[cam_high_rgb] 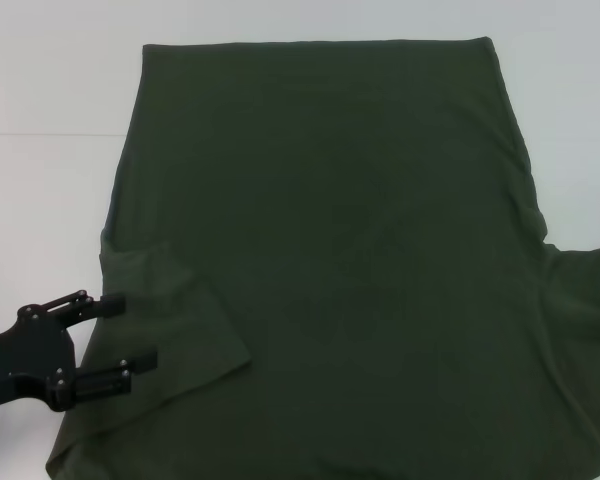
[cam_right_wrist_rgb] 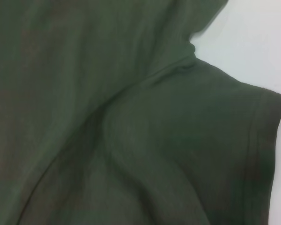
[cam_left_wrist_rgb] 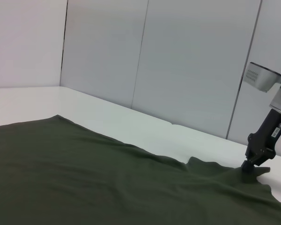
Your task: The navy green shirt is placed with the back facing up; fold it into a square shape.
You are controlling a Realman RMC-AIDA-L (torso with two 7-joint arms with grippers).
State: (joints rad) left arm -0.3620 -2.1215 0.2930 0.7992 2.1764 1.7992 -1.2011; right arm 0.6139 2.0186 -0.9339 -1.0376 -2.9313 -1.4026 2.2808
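The navy green shirt [cam_high_rgb: 330, 260] lies flat on the white table, plain side up, its hem at the far edge. Its left sleeve [cam_high_rgb: 170, 310] is folded inward onto the body. My left gripper [cam_high_rgb: 135, 331] hovers open at the shirt's near left edge, beside that folded sleeve, holding nothing. The right sleeve [cam_high_rgb: 580, 290] still spreads outward. In the left wrist view my right gripper [cam_left_wrist_rgb: 249, 165] stands tip-down on that raised sleeve [cam_left_wrist_rgb: 210, 168]. The right wrist view shows the sleeve [cam_right_wrist_rgb: 225, 131] and its hem up close.
White table [cam_high_rgb: 40, 200] shows bare left of the shirt and along the far edge. Grey wall panels [cam_left_wrist_rgb: 178, 61] stand behind the table. The shirt's near part runs out of the head view.
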